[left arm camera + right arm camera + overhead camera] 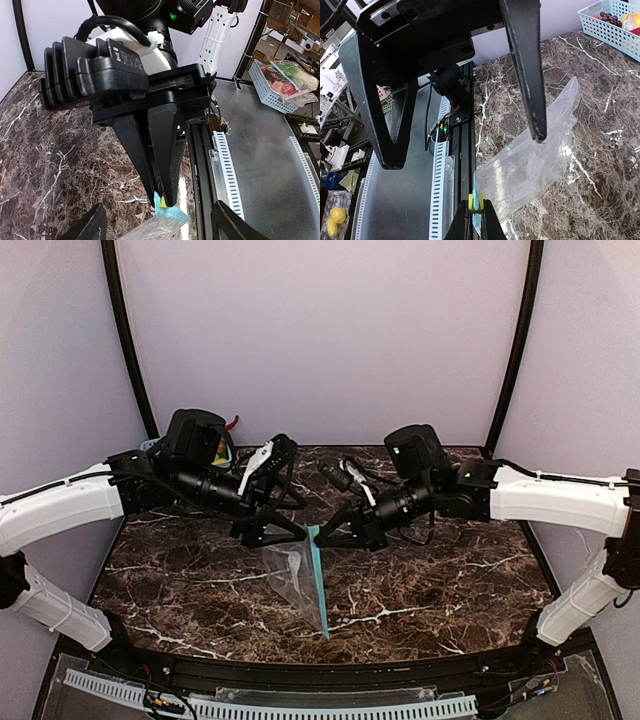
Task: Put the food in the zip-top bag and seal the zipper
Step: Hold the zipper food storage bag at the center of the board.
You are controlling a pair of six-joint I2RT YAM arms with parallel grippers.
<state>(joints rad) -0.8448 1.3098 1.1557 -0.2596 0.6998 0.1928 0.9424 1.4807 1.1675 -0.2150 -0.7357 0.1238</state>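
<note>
Clear plastic of the zip-top bag (292, 575) is seen at the centre of the top view, its teal zipper (320, 585) along its right edge. The zipper's upper end is pinched by the closed right gripper (476, 207); the left gripper (465, 150) is spread wide, with nothing held. Food (609, 17) is seen in a blue basket (602, 34) at the upper right of the right wrist view.

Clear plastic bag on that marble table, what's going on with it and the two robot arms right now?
The right gripper is shut on one end of the light teal-blue zipper strip of the clear, flat zip-top bag, which trails across the dark marble table. The left gripper hangs open close beside that grip, holding nothing. The bag looks empty. Dark purple toy grapes sit in a blue mesh basket, so no food is bagged yet.
</note>
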